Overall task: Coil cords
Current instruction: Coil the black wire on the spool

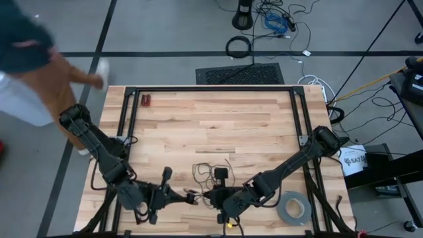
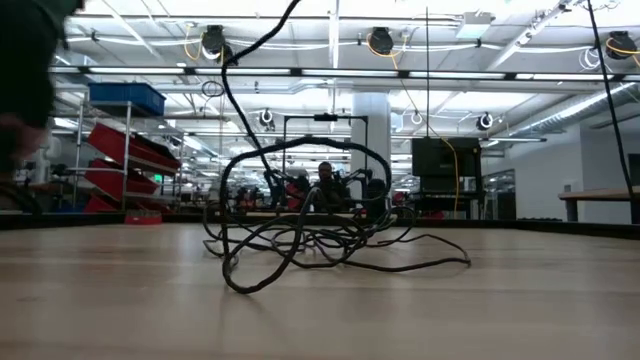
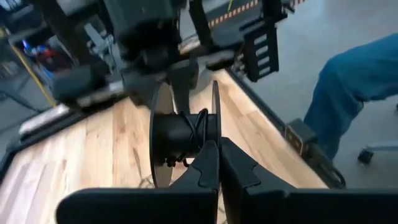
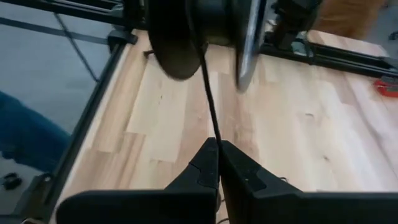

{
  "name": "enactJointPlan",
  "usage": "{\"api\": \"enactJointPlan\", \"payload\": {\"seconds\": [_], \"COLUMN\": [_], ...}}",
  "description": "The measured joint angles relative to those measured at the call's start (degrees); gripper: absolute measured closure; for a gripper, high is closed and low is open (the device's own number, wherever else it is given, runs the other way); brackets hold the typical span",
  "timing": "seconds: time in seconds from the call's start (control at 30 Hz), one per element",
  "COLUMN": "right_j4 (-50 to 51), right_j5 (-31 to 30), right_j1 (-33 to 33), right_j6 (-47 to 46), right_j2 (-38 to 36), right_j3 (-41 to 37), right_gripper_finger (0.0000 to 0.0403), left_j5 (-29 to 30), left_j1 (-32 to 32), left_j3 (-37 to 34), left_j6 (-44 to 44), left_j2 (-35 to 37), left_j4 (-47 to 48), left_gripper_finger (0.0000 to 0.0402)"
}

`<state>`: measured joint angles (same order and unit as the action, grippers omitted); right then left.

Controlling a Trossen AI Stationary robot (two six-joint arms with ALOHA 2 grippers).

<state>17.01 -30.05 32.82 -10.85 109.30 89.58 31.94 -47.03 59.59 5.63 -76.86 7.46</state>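
- Nearest me, at the worktop's (image 1: 198,125) near edge, both my grippers sit close together around a black spool (image 3: 183,134); I see it best in the wrist views
- My left gripper (image 3: 219,163) has its fingers pressed together, tips right against the spool's core, where a few turns of the thin black cord are wound
- My right gripper (image 4: 217,155) is also pressed together, pinching the cord (image 4: 208,102), which runs taut from its fingertips up to the spool
- In the high view the left gripper (image 1: 192,196) and right gripper (image 1: 210,196) almost meet near the middle of the near edge
- The grey tape roll (image 1: 293,209) lies flat by the near right corner, just beside the right arm
- A little farther in, the rest of the cord (image 1: 210,171) lies as loose wiry strands on the wood, near the middle of the near half; the low view shows the same tangle (image 2: 300,235) arching up off the surface, with one strand rising out of the top of the picture
- A small red object (image 1: 146,100) rests at the far left corner
- Beyond the far left corner a person (image 1: 30,66) stands beside the table, blurred
- A thick black cable loop (image 1: 238,46) lies on the floor past the far edge
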Motion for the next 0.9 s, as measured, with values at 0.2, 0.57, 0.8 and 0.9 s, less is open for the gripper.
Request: {"api": "enactJointPlan", "payload": {"seconds": [0.2,0.57,0.8,0.9], "right_j4": [2.9,-7.39,-43.68,-49.5], "right_j5": [1.93,-5.73,-16.12,-14.37], "right_j1": [0.43,9.22,10.28,9.31], "right_j6": [-1.0,-12.62,-7.75,-4.45], "right_j2": [-0.57,-0.14,3.32,5.05], "right_j3": [0.11,-9.64,-24.15,-25.41], "right_gripper_finger": [0.0398,0.0344,0.0298,0.0267], "left_j5": [0.14,-0.32,-0.32,-0.31], "left_j1": [-1.06,-3.32,-3.25,-3.25], "left_j3": [-0.02,-0.02,-0.02,0.0], "left_j6": [3.92,4.81,5.96,7.28], "left_j2": [-0.07,0.19,0.19,0.19], "left_j4": [-4.25,-5.9,-7.2,-7.61], "left_gripper_finger": [0.0402,0.0402,0.0402,0.0402]}}
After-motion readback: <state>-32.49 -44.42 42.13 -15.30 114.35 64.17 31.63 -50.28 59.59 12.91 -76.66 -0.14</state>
